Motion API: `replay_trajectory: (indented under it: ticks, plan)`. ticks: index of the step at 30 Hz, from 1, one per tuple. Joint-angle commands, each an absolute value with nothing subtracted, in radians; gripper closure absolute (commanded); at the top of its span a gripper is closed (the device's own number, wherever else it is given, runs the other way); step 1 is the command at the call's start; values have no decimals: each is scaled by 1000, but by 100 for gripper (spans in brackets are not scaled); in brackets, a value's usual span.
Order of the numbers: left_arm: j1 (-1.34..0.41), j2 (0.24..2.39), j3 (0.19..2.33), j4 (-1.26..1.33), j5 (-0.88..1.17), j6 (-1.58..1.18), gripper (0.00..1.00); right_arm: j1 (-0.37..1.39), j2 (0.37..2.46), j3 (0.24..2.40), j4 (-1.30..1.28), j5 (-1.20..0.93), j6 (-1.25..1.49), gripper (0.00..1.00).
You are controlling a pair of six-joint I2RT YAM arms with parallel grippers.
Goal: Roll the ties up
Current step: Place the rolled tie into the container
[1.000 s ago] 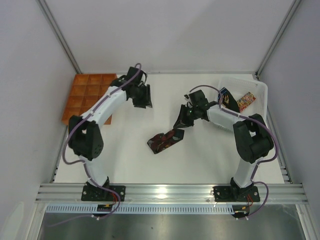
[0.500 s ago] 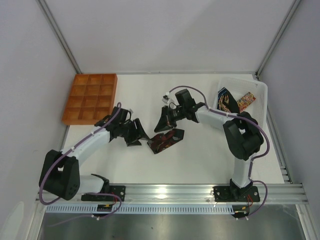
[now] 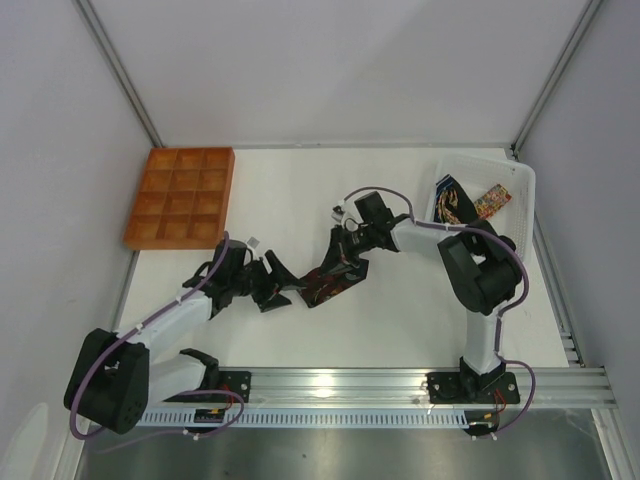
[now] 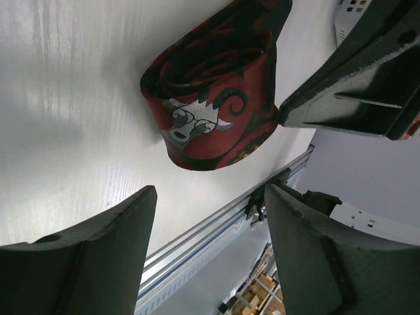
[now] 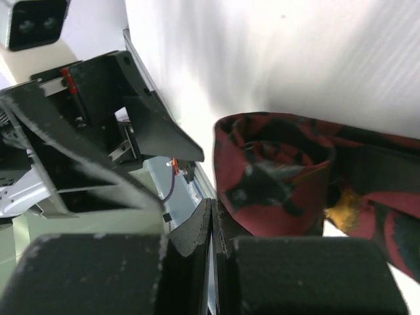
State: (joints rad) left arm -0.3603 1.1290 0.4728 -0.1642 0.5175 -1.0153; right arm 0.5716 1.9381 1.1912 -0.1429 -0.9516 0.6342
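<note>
A maroon tie (image 3: 330,283) with dark swirls and a pale figure lies partly rolled mid-table; its coiled end (image 4: 210,111) faces my left gripper. My left gripper (image 3: 283,287) sits just left of the roll, open, with nothing between its fingers (image 4: 98,256). My right gripper (image 3: 337,262) is low at the roll's far side, its jaws pressed shut, tips (image 5: 213,211) right beside the red fabric (image 5: 275,177). I cannot tell if they touch it. Two more ties, one dark (image 3: 450,200) and one multicoloured (image 3: 491,201), lie in the clear bin (image 3: 525,180).
An orange compartment tray (image 3: 180,197) sits at the far left. The clear bin stands at the far right, by the right arm's elbow (image 3: 475,265). The metal rail (image 3: 340,385) runs along the near edge. The two grippers are close together around the roll.
My left arm came down to the tie's left side and its jaws widened. My right gripper moved left and down to the roll, staying shut.
</note>
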Motion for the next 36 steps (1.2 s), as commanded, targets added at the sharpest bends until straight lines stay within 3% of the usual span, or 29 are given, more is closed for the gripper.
replay_trajectory:
  ticks: [1,12,36]
  plan:
    - [-354,1112,446,-32,555,-1071,24,566,1974,1196,-103,-957,623,94]
    - [-354,1141,394,46,534,-1077,19,532,2023,1169,-97,-919,612,96]
    - [-446,1416,440,284,482,-1255,9,489,2045,1131,-74,-914,611,96]
